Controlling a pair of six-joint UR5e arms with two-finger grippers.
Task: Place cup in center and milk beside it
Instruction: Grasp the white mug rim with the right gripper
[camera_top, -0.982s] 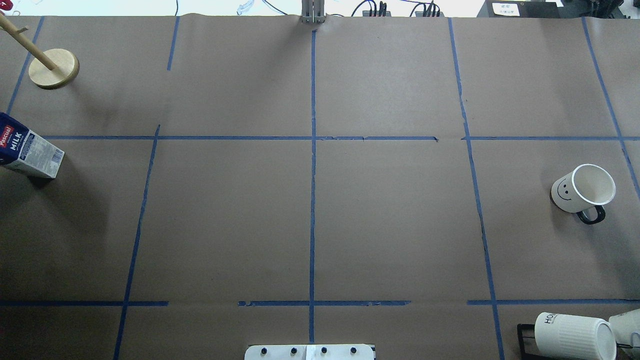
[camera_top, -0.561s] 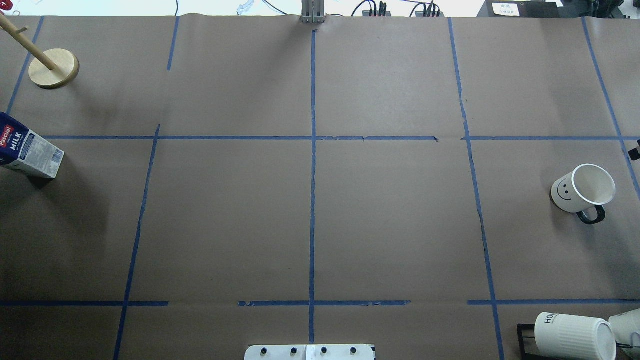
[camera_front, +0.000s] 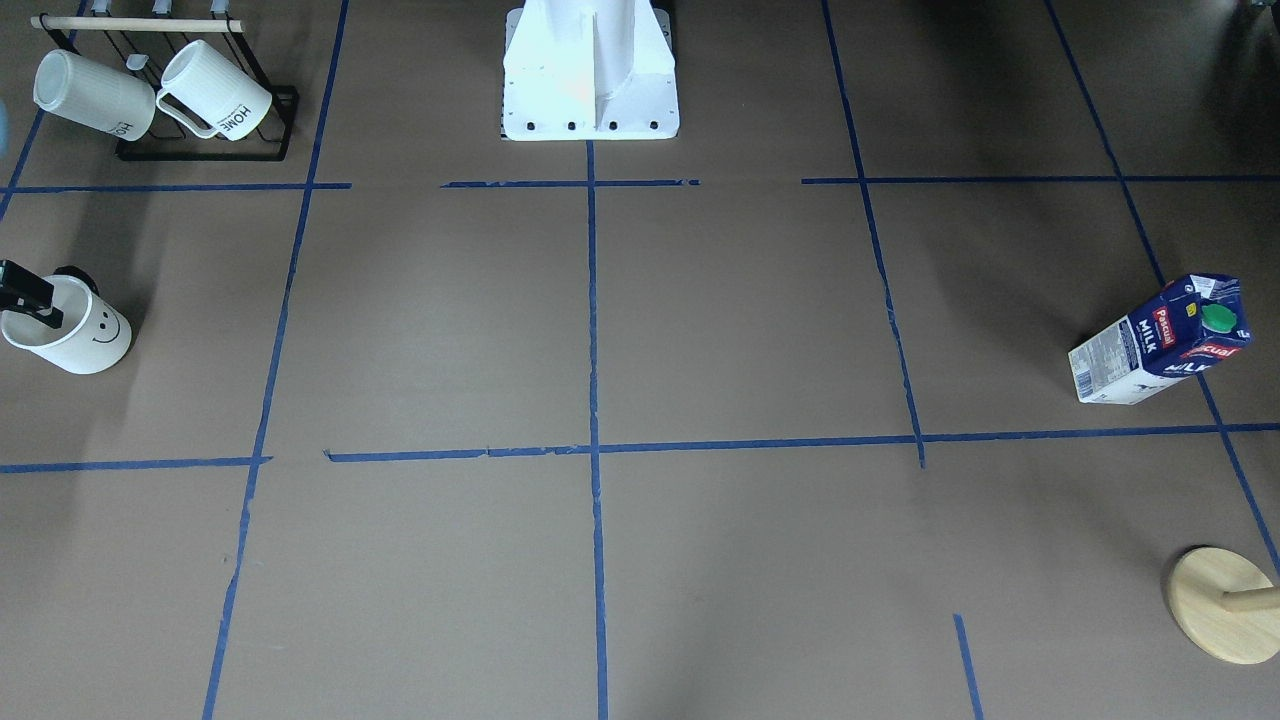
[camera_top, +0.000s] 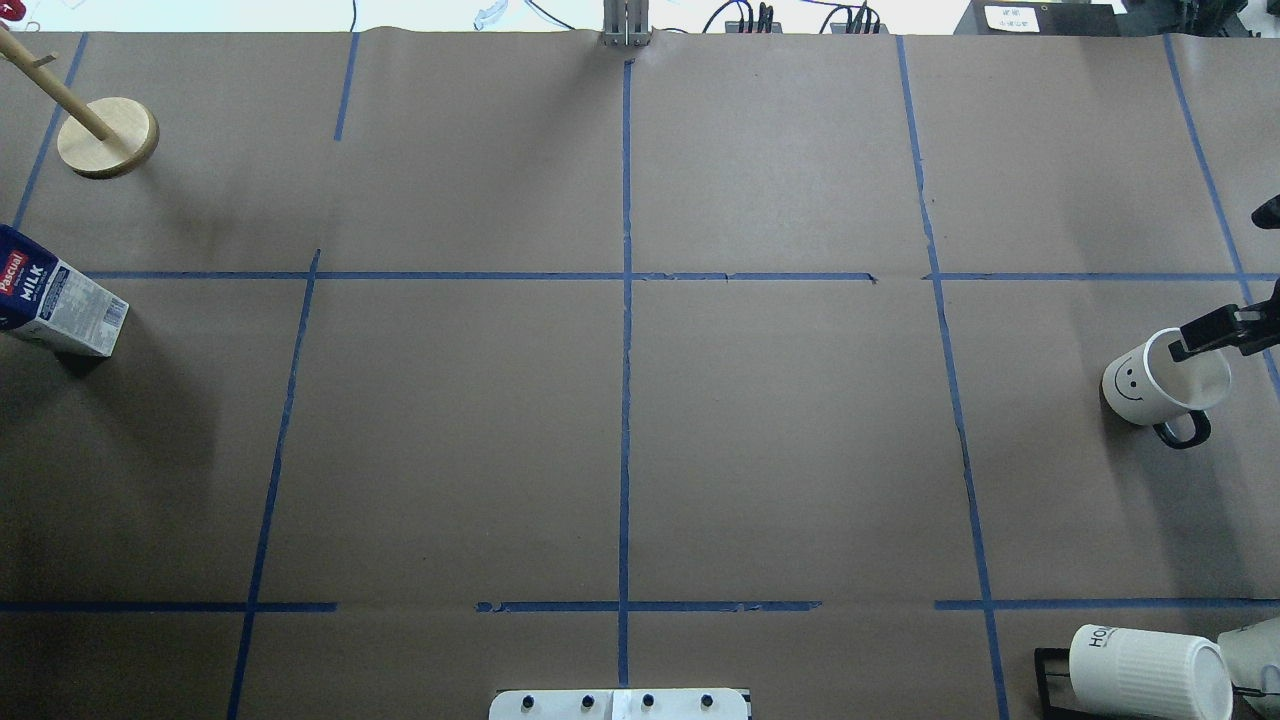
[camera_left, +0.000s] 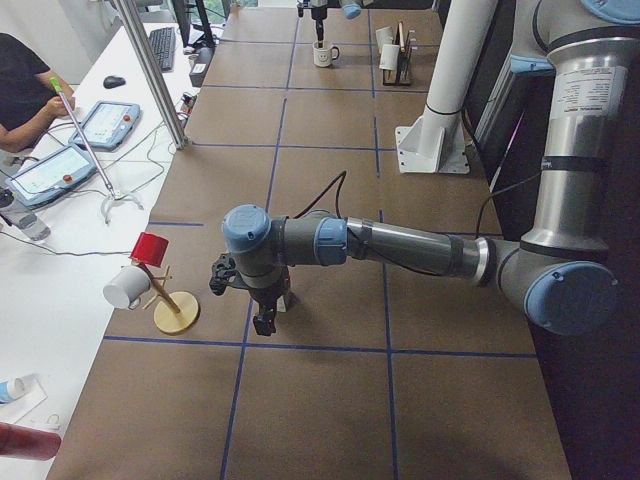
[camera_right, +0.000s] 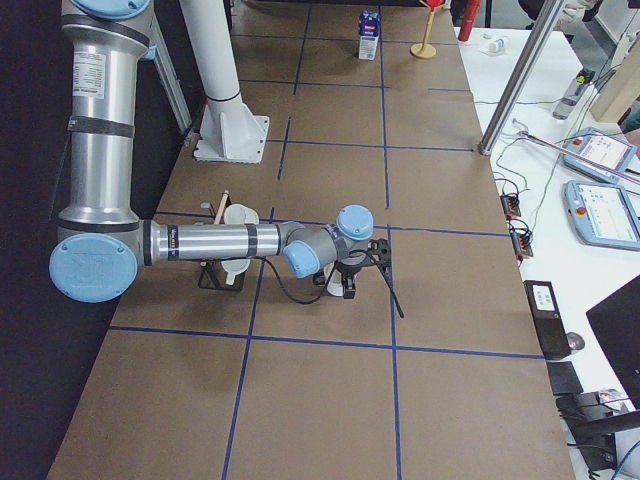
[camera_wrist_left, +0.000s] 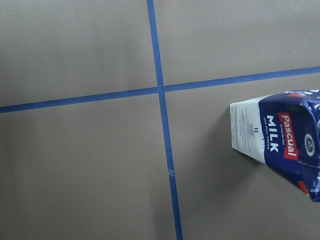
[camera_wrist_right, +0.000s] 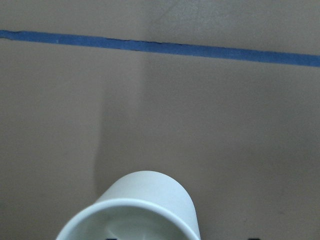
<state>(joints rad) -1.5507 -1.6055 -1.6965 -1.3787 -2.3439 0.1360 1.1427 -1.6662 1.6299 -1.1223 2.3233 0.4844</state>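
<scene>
The cup stands upright at the table's right end, smiley facing the middle; it also shows in the front view and the right wrist view. My right gripper is open; one finger hangs over the cup's rim and the other tip shows at the view's edge. The milk stands at the left end and also shows in the left wrist view. My left gripper hovers near it; the gripper is open. The center is bare.
A wooden mug stand stands behind the milk at the far left. A black rack with ribbed HOME mugs sits at the near right corner. The robot's white base is at the near middle edge.
My right gripper has come in from the right edge and now reaches over the cup's rim. The cup and the milk have not moved.
</scene>
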